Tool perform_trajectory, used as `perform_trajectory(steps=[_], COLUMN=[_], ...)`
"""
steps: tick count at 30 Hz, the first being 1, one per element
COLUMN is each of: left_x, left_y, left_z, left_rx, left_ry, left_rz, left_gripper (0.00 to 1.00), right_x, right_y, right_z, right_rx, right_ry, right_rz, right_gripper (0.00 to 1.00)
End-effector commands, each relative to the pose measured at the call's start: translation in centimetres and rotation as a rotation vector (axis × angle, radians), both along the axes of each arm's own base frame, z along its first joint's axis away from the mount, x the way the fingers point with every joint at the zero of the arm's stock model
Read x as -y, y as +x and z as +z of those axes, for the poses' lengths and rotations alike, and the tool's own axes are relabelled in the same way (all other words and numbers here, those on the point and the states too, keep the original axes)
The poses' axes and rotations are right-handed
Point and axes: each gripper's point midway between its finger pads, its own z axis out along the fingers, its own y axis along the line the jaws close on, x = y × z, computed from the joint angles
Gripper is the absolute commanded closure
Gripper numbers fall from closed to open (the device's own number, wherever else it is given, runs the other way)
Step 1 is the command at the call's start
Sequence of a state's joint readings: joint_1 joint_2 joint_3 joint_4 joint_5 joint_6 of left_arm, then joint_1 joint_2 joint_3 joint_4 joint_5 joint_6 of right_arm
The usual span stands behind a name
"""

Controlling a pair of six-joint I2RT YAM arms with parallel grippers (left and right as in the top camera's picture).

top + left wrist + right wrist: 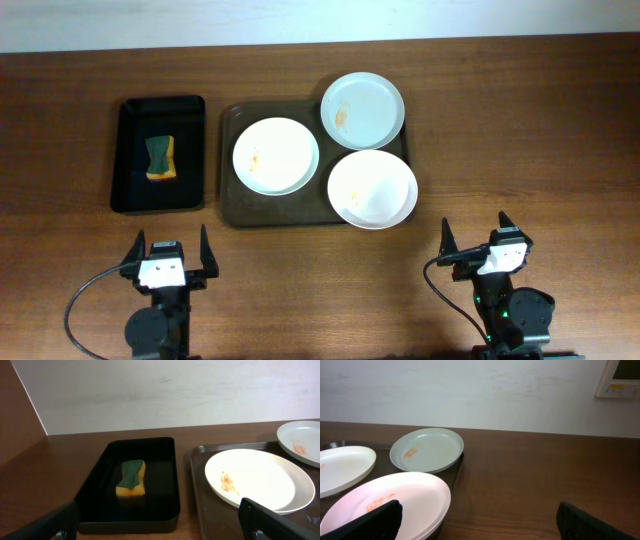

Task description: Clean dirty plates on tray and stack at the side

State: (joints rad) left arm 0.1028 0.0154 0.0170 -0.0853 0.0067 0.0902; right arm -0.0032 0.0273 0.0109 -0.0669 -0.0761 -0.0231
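Three white plates lie on the dark brown tray. The left plate has a small orange smear and also shows in the left wrist view. The bluish-white plate at the back right has an orange smear and shows in the right wrist view. The front right plate overhangs the tray's right rim and carries faint smears. My left gripper is open and empty near the table's front edge, in front of the black tray. My right gripper is open and empty, in front of and right of the plates.
A smaller black tray stands left of the brown tray. It holds a yellow sponge with a green top, also seen in the left wrist view. Bare wooden table lies to the right of the brown tray.
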Motion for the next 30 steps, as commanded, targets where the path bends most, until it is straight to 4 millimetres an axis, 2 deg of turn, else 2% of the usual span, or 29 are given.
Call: perform_trajectory(steps=[1,10,11,14,17,20,24,26,30], left_x=[-0.5,-0.5,0.5,1.7,2.3,2.2,2.2,2.2,2.1], left_y=[-0.1,-0.1,0.0,0.1,0.1,-0.2,-0.1,0.3,1.7], left_z=[-0.1,-0.1,-0.1,0.4,2.5,5.7,8.6,10.9,13.6], left_rx=[0.002,0.002,0.005,0.023,0.110,0.200,0.232,0.235,0.214], left_ry=[0.020,0.020,0.015,0.012,0.024,0.039,0.044,0.045,0.042], left_rz=[0.031,0.027,-0.028,-0.096,-0.133,-0.127,-0.128,-0.127,-0.128], left_gripper=[0.01,0.01,0.01,0.01,0.01,0.01,0.01,0.01,0.01], right_x=[0.1,0.1,0.1,0.0,-1.2,-1.2,-1.1,-1.1,-0.9], right_y=[0.0,0.0,0.0,0.0,-0.1,-0.1,-0.6,-1.0,-1.7], right_z=[-0.3,-0.3,-0.2,-0.1,0.6,3.1,6.2,8.2,10.7], right_rx=[-0.008,-0.008,-0.003,0.003,0.030,0.121,0.199,0.241,0.295], right_ry=[0.003,0.004,0.004,0.004,0.009,0.005,-0.002,-0.018,-0.039], right_rz=[-0.008,-0.007,-0.007,0.002,0.069,0.069,0.066,0.066,0.051], right_gripper=[0.02,0.02,0.02,0.02,0.02,0.02,0.02,0.02,0.02])
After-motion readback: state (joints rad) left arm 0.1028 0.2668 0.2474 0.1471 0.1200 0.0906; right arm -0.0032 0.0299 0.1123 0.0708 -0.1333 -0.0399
